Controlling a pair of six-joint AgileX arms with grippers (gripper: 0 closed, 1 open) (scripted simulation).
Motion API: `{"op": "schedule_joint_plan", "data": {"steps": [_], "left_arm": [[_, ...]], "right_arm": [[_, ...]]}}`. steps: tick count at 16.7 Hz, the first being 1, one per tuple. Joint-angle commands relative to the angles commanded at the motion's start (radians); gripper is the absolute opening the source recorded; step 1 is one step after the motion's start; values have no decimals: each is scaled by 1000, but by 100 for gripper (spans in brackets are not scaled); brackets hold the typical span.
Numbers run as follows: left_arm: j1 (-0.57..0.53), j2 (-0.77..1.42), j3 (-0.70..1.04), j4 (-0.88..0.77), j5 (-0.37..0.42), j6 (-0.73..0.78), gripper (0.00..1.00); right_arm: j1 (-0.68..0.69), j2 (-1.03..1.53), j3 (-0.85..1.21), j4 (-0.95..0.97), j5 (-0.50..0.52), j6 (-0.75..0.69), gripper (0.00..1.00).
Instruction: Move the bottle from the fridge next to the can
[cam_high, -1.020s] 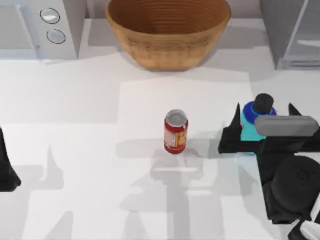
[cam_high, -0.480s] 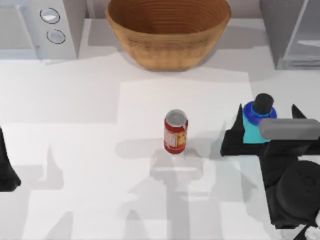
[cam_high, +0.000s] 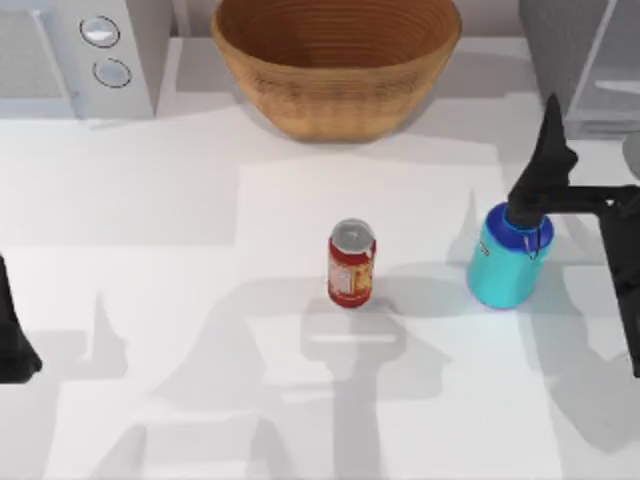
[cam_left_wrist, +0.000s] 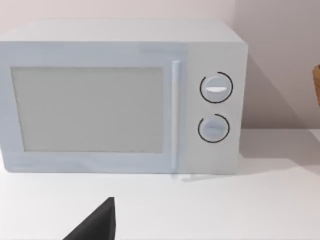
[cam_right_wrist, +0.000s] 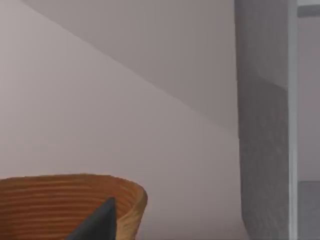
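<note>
1. Parking describes the left gripper (cam_high: 12, 340): it sits at the table's left edge, near side, well apart from everything. Whether its jaws are open or closed I cannot tell. Its wrist view faces the white microwave (cam_left_wrist: 120, 95) at the far left.

2. Centre table holds the can (cam_high: 351, 263), upright, red with a silver top. Behind it, at the far edge, stands the wicker basket (cam_high: 335, 60).

3. Right of the can stands the bottle (cam_high: 505, 262), upright on the table, near the can but with a clear gap between them. It is out of the fridge (cam_high: 585, 65), which stands at the far right corner.

4. Handling, as a judgement: the bottle looks rigid and smooth-walled, so likely slippery under hard pads, and its squat, wide body makes it steady against tipping. If full it would be the heavier of the two objects. The turquoise body below the blue shoulder is the best place to hold; the black cap is narrow and the small loop strap would let it swing.

5. Farthest right, the right gripper (cam_high: 550, 165) hangs just beyond the bottle's cap, holding nothing. One dark finger (cam_high: 553, 130) points to the far side; the other I cannot make out, so I cannot tell how the jaws stand.

6. Placement looks essentially made.
</note>
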Motion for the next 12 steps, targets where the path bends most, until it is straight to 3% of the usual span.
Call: {"op": "schedule_joint_plan", "data": {"steps": [7,12], "left_arm": [[0,0,0,0,0,0,100],[0,0,0,0,0,0,100]], "right_arm": [[-238,-736,-95,-635,-281,-7,100],[-404,-1202,-212,-1087,-423,-4,100]]}}
